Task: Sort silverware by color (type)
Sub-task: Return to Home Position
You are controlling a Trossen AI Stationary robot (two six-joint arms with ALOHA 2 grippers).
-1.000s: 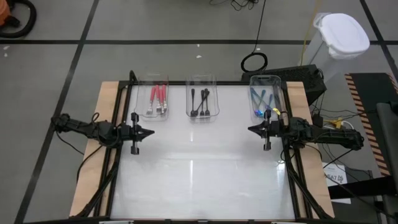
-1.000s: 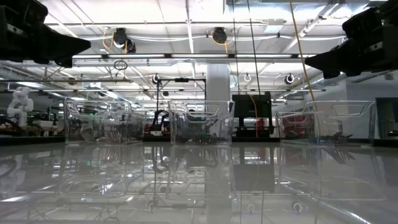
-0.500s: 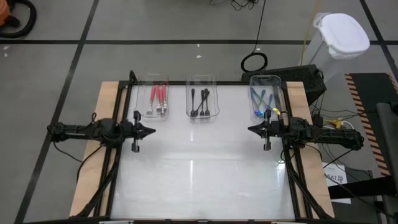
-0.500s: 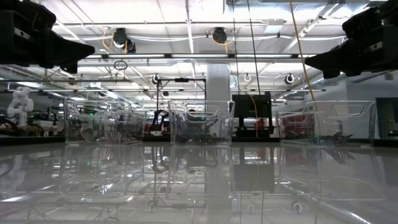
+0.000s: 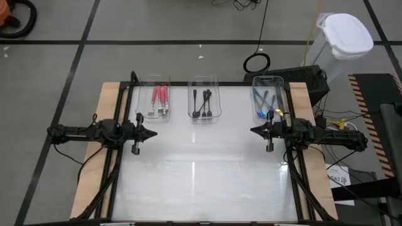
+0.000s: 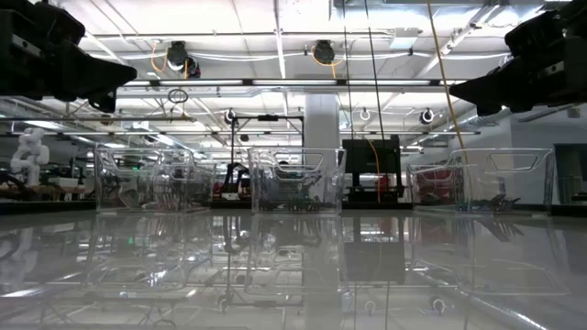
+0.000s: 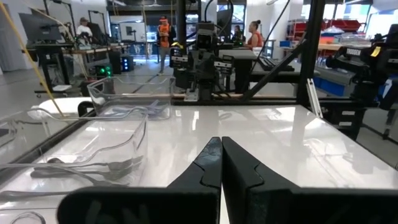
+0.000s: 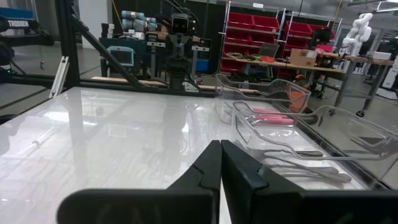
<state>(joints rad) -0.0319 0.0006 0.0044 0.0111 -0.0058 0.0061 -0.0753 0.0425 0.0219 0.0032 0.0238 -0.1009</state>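
Note:
The silverware lies in three clear trays along the table's far side: red-handled forks [image 5: 159, 98] in the left tray, black ones [image 5: 202, 103] in the middle tray, blue ones [image 5: 262, 100] in the right tray. My left gripper [image 5: 154, 133] hovers level at the table's left edge, shut and holding nothing, with its tip pointing toward the right edge. My right gripper [image 5: 252, 130] hovers at the right edge beside the blue tray, shut and holding nothing, and points toward the left edge. Both stand well above the tabletop in the low view.
The white tabletop [image 5: 201, 169] is glossy, with a black frame round it. A white-lidded bin [image 5: 344, 34] and cables stand on the floor beyond the far right corner. People and shelves show in the room behind.
My left arm has swung a little about its base and now lies straight across the left edge. Its gripper has stayed shut. The forks and trays have not moved.

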